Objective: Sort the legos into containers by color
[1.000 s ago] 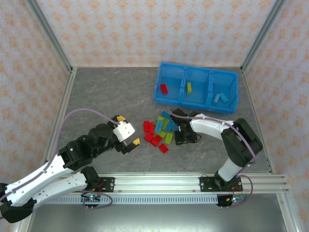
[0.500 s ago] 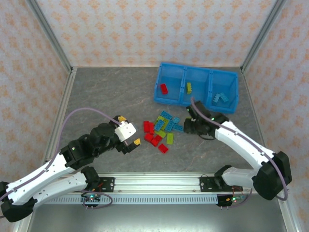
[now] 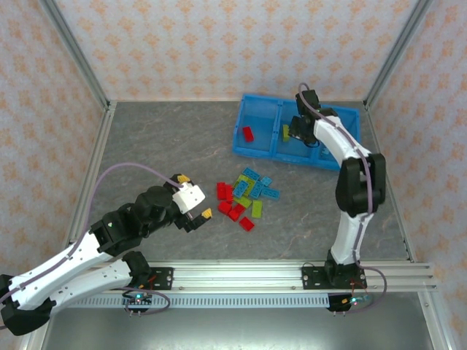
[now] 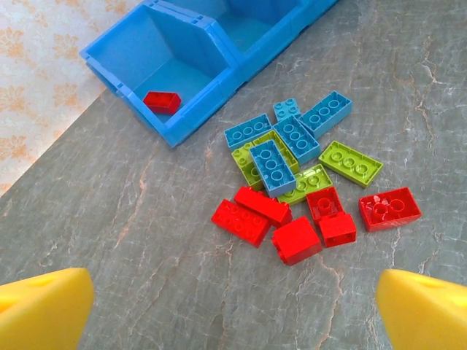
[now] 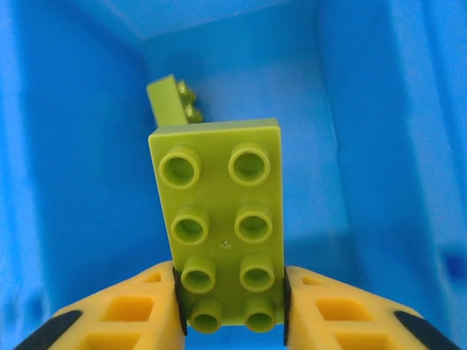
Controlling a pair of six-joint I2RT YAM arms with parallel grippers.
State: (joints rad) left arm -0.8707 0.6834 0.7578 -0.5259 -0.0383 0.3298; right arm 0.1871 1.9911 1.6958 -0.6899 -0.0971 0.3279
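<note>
Right gripper (image 5: 230,310) is narrowed on a lime green 2x4 brick (image 5: 217,211). The yellow fingers (image 5: 128,310) pinch its near short end across the width, studs facing the wrist camera. The brick's long axis runs straight out from the fingers into the tray's middle compartment (image 5: 80,189).

A second lime brick (image 5: 174,100) is already in there, past the held one's far end, up against the far-left corner. The two look apart but overlap in view, so contact can't be told. Blue walls are close on both sides and the floor beyond is open, so a release here looks likely to land in the right bin.

From overhead, the right gripper (image 3: 300,125) is over the middle of the blue tray (image 3: 257,117), with a red brick (image 3: 248,133) in the compartment to its left.

Left gripper (image 4: 233,313) is spread wide and empty, with a yellow fingertip (image 4: 44,310) at each bottom corner. The loose pile (image 4: 306,175) of red, lime and light blue legos lies ahead of it on the grey table (image 4: 146,240), red ones closest.

Overhead, the left gripper (image 3: 195,197) is just beside the pile (image 3: 244,195), so it's the nearer arm for the next pick. There's open table all round the pile, and the tray is just beyond it.
</note>
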